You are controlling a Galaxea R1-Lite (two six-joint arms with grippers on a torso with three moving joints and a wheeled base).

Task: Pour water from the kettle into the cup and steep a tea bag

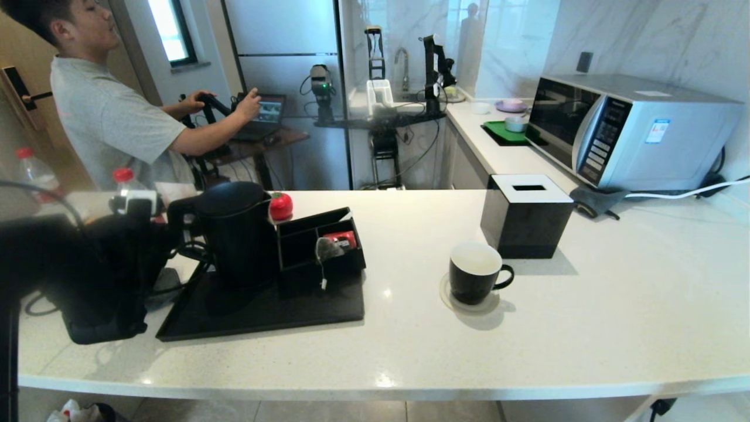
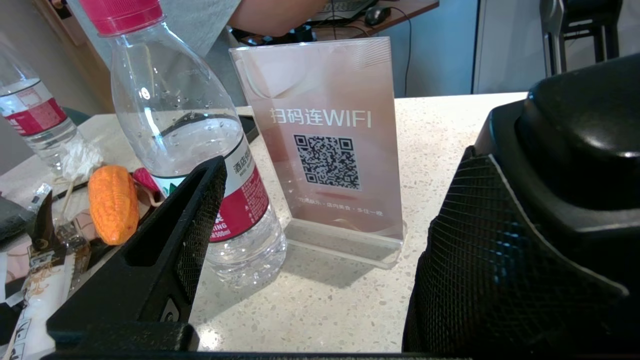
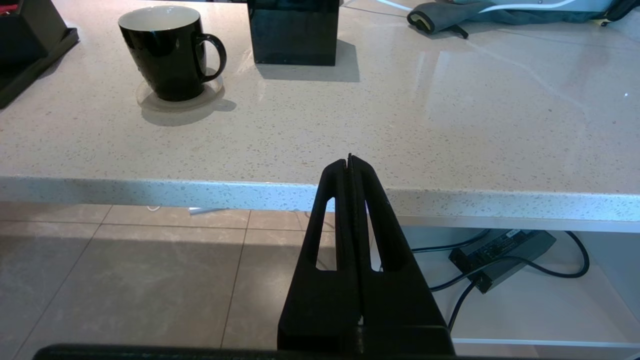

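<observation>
1. We are in a kitchen, facing a pale speckled stone surface [image 1: 410, 346] with a microwave [image 1: 633, 132] at the far right and a person [image 1: 111, 111] at a laptop behind it.
2. The kettle [image 1: 234, 234] stands upright on a black tray [image 1: 263, 316] at the left. Just beside it on the tray sits a black divided box [image 1: 319, 243] holding a red packet [image 1: 341, 237], with the tea bag [image 1: 327, 249] draped over its front wall and its string hanging down.
3. The cup [image 1: 474, 272] stands on a round coaster [image 1: 469, 305] well to the right of the tray, handle to the right, near a black tissue box [image 1: 527, 214]. It holds no tea bag, and we cannot tell whether there is water in it.
4. Our left gripper [image 2: 320, 240] is beside the kettle's handle side with its jaws spread wide. In the left wrist view the right-hand finger [image 2: 490, 260] lies close against the kettle body, and between the jaws we see only a water bottle [image 2: 190, 145] and a WIFI sign [image 2: 325, 140].
5. Our right gripper [image 3: 350, 160] is parked below the surface edge, jaws pressed together, holding nothing.
6. We judge that the first step, taking hold of the kettle, is in hand and not yet done.
7. The next move calls for bringing the loop handle between the jaws before closing, then lifting the kettle straight off the tray.
</observation>
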